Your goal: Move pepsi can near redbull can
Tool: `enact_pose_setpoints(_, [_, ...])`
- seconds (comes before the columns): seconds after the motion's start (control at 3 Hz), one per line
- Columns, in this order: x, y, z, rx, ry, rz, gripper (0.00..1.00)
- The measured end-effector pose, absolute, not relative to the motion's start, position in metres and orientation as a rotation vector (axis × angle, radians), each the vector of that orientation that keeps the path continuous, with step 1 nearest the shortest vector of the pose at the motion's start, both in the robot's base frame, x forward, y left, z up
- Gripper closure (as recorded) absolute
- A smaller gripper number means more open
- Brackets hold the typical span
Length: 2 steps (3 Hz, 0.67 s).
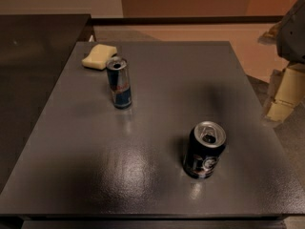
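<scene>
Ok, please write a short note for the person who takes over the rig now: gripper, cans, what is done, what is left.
Gripper: at the right edge of the view, beyond the table, away from both cans.
Pepsi can: upright, front right of the table.
Redbull can: upright, back left, close to a yellow sponge.
Done: nothing yet; the cans stand apart.
Left: grasp the pepsi can, set it near the redbull can.

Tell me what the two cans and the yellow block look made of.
The pepsi can: likely aluminium, glossy black print, bare silver top. The redbull can: same, blue-and-silver gloss. The block: probably foam sponge, matte, rounded edges. The gripper, right of the table: pale, perhaps plastic.
</scene>
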<state>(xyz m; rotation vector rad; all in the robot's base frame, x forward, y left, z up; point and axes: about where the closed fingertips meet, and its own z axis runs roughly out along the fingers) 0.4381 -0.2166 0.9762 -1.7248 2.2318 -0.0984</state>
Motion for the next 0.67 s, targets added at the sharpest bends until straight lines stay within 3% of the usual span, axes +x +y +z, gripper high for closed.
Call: enact_pose_setpoints(0.67, [0.431, -0.203, 0.971, -1.769, 2.177, 0.004, 0.0])
